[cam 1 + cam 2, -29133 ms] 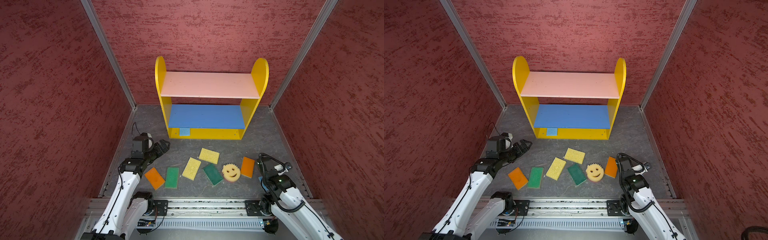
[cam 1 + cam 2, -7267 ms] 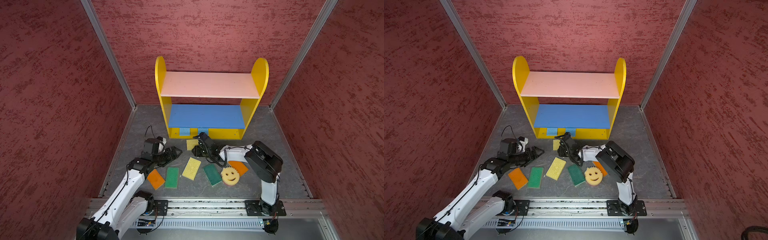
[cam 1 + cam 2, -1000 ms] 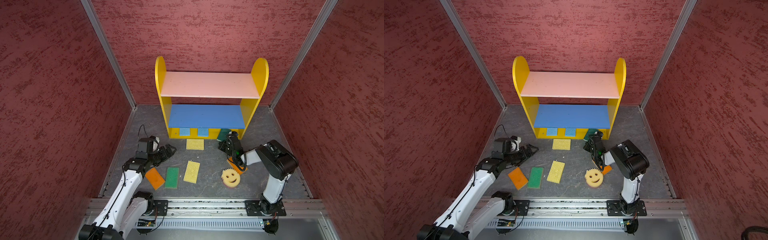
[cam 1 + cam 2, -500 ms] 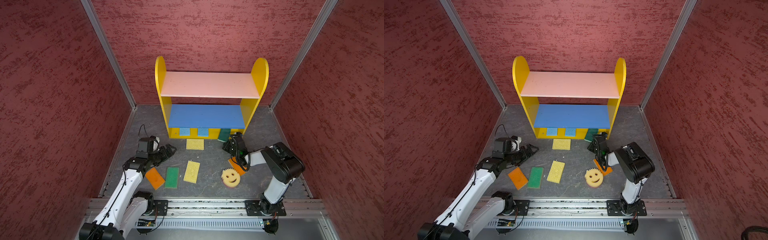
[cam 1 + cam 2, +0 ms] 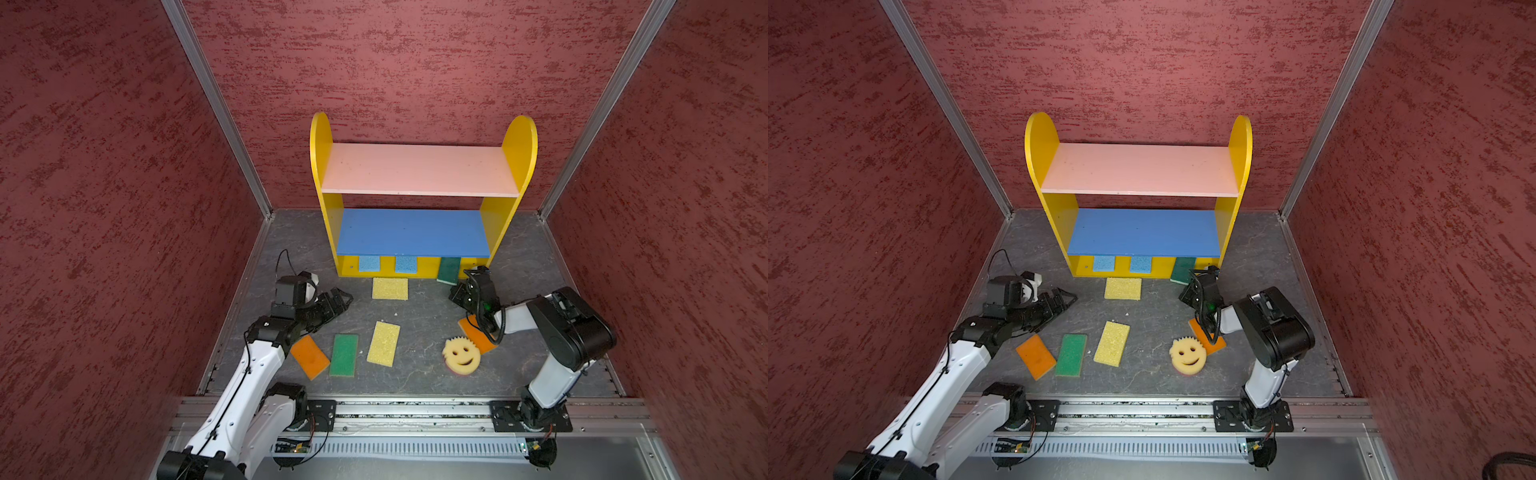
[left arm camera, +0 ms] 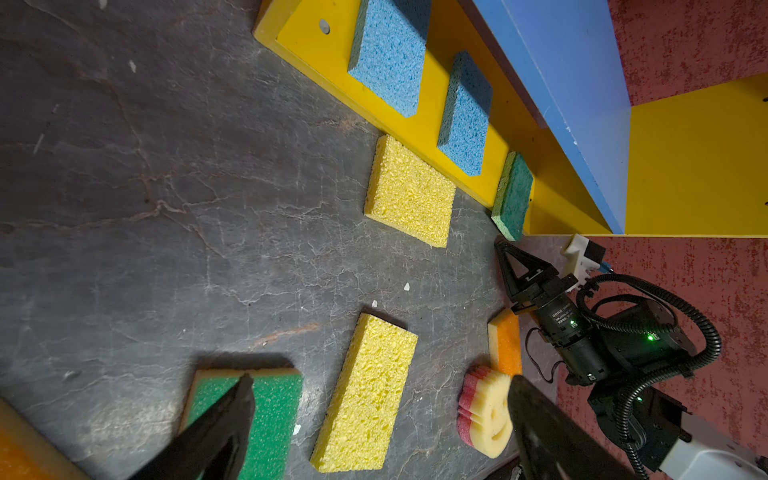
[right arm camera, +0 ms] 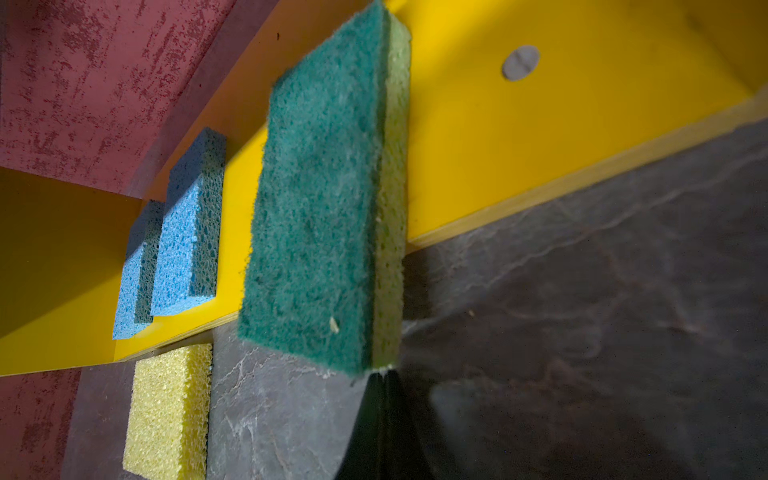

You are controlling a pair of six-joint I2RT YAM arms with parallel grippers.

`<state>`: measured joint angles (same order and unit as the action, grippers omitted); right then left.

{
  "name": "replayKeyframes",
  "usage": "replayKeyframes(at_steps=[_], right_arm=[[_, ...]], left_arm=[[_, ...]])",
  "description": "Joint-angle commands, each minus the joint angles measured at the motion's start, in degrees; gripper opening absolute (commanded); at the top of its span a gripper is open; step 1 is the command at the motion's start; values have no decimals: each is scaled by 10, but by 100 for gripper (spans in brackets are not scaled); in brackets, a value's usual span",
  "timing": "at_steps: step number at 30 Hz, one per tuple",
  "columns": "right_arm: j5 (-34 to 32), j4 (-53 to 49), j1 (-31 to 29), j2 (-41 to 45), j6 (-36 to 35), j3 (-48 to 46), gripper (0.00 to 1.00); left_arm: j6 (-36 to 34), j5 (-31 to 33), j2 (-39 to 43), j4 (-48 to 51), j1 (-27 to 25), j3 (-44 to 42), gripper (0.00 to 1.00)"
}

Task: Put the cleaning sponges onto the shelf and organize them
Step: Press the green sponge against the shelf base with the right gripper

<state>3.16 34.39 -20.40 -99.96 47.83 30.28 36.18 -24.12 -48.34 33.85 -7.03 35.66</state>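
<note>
Red textured walls (image 5: 415, 62) box in a grey slate-look floor (image 5: 415, 316), with the shelf (image 5: 419, 170) backed against the far wall; two blue sponges (image 5: 369, 263) lie flat on its yellow base, and a dark green scouring sponge (image 5: 449, 270) sits beside them only part-way in, its near end overhanging the front lip; the right gripper (image 6: 508, 255), jaws pressed together and holding nothing, points its tips at that overhanging end, probably to nudge the sponge home as a pusher rather than pinch it; the left gripper (image 5: 343, 299) hovers empty over the floor with jaws spread wide, near the orange sponge (image 5: 310, 357) and the green sponge (image 5: 344, 355) it could most easily take. Both top views show the pink and blue boards bare and six sponges on the floor; the right wrist view shows the dark green sponge's pale foam backing and the tips at its edge, though blur leaves actual contact uncertain; the left wrist view reveals the smiley sponge's (image 6: 486, 411) pink underside.
</note>
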Motion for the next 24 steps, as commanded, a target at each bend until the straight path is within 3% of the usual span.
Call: replayKeyframes(at_steps=[1, 24], right_arm=[[26, 15, 9, -1, 15, 14, 0], [61, 31, 51, -44, 33, 65, 0]], left_arm=[[-4, -1, 4, 0, 3, -5, 95], [-5, -4, -18, -11, 3, -2, 95]])
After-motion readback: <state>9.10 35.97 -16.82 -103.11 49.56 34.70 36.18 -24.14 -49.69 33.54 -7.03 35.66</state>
